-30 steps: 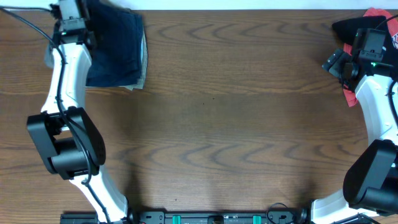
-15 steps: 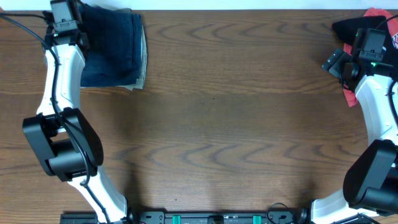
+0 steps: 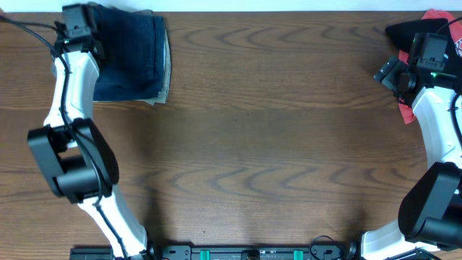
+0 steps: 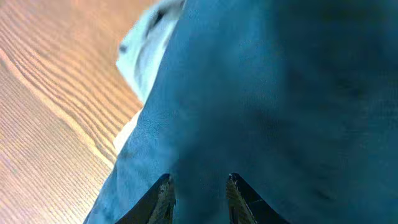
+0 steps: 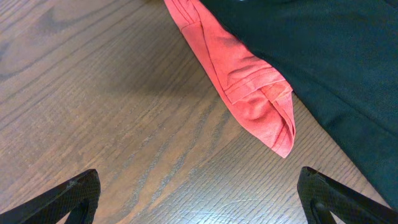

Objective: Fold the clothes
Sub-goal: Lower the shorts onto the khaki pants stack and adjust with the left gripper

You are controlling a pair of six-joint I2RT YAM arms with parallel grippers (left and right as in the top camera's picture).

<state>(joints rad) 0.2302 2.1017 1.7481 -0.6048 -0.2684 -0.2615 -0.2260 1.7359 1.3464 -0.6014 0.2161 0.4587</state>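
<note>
- Clothes (image 3: pixel 133 54): we note a navy stack at the tabletop's (image 3: pixel 274 144) far-left corner.
- Left jaws narrowly parted over it; we cannot tell any grip.
- Right jaws wide open, empty, near red cloth (image 5: pixel 249 93).

- surface (image 3: pixel 274 108): brown wood, bold wavy grain, smooth, low sheen
- clothes (image 3: pixel 133 58): dark navy cloth, denim-like, matt, and a fine weave up close in the left wrist view
- pale layer (image 4: pixel 146 37) at the edge of the navy stack: whitish cloth, matt, too blurred for texture
- red cloth (image 5: pixel 242 81): thin woven fabric, matt, creased, stitched hem
- black garment (image 5: pixel 329 56): dark cloth, matt, even, hardly any texture showing
- left pincer (image 4: pixel 199 199): fingers black, hard, plastic-looking, matt, paler along the edges
- right pincer (image 5: pixel 199 186): tips black, matt, slightly grainy
- left arm shell (image 3: pixel 72 79): white, smooth, plastic-looking, light gloss
- left arm joint (image 3: pixel 72 170): black, smooth, dull
</note>
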